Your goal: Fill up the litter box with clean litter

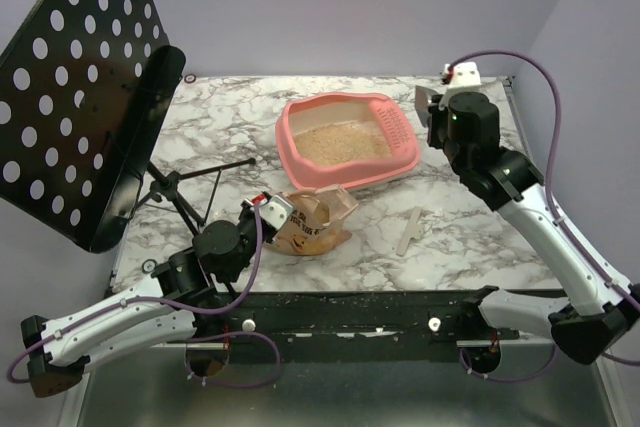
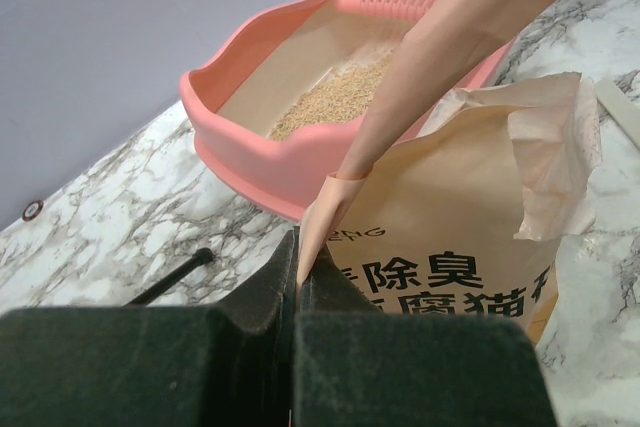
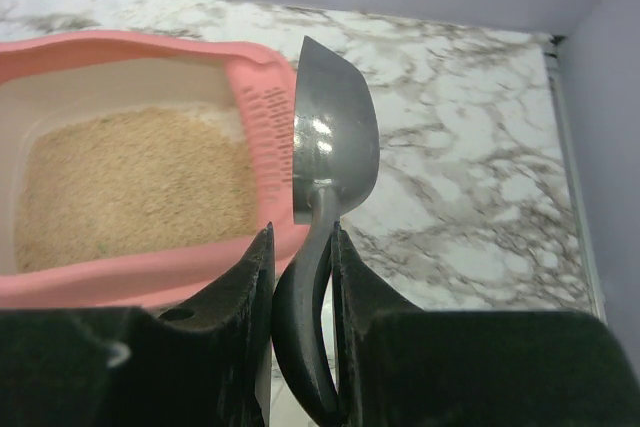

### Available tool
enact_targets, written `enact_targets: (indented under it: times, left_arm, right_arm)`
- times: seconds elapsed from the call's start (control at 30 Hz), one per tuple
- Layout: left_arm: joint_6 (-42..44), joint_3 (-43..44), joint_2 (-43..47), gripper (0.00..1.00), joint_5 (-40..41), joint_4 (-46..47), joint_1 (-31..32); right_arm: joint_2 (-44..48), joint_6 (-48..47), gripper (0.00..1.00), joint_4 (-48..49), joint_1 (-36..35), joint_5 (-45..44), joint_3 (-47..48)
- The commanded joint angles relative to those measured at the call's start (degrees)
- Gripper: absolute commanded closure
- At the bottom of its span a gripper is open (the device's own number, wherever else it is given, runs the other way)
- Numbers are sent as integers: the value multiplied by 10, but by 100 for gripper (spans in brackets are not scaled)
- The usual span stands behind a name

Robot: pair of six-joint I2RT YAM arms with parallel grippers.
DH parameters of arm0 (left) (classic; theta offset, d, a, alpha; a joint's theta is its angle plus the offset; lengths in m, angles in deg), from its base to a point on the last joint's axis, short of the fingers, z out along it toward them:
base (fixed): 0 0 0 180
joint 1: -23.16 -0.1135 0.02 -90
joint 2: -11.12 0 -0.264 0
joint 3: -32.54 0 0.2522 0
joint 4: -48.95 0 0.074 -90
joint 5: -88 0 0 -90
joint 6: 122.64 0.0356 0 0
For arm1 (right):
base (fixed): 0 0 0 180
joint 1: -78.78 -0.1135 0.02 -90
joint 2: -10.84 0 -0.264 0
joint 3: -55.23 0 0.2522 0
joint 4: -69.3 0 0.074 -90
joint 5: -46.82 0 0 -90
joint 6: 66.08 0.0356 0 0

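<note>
1. At the far left we saw a black perforated stand [image 1: 85,87], its panel tilted and its thin legs spread on the marble table [image 1: 240,117].
2. The left gripper [image 1: 270,209] was well above the near part of the table, just left of the bag [image 1: 315,222].
3. In the left wrist view, the left gripper [image 2: 297,277] had its jaws pressed together on a folded strip of the bag's top edge. That strip rose up and to the right in front of the box [image 2: 260,147].
4. The bag [image 2: 470,197] was crumpled tan paper with dark printed characters. It sat on the table just beside the box's near wall.
5. The box [image 1: 340,175] stood on the table at mid-depth, right of centre, with its grille at the right end.
6. The litter [image 1: 340,142] lay inside the box as a sandy tan layer over the floor, well below the rim. Both wrist views showed it there too [image 2: 340,97] [image 3: 130,182].
7. A pale strip [image 1: 411,232] lay flat on the table to the right of the bag, apart from it and from the box.
8. The right gripper [image 1: 430,107] hovered beside the right end of the box.
9. In the right wrist view, the right gripper [image 3: 302,247] was clamped on the handle of a metal scoop [image 3: 335,137]. The scoop's bowl pointed away from the wrist, next to the grille end of the box [image 3: 150,272]. We could not tell whether the scoop touched the rim.
</note>
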Motion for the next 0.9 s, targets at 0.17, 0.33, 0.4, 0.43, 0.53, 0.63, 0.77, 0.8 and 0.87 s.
enact_targets:
  times: [0.17,0.33,0.4,0.43,0.53,0.63,0.77,0.8,0.87]
  left_arm:
    - [-11,17,15,100,3,21,-1]
    - [-11,18,21,100,0,20,-1]
    - [-11,18,24,100,-1,18,-1]
    - [-11,18,24,100,1,18,-1]
    - [-10,17,29,100,5,18,-1]
    - [-9,15,27,100,5,20,-1]
    - [-9,15,24,100,5,21,-1]
    - [-9,13,22,100,4,22,-1]
    - [-11,13,23,100,3,22,-1]
  right_arm:
    - [93,112,100,174,149,-98,-228]
    - [67,151,100,258,176,-107,-309]
    - [49,161,100,285,179,-108,-333]
    - [40,163,100,293,180,-107,-341]
    - [6,174,100,314,186,-104,-350]
    - [-28,177,100,314,191,-98,-347]
    - [-79,158,99,313,200,-79,-333]
    - [-93,153,99,304,203,-80,-325]
    - [-124,149,95,266,208,-67,-304]
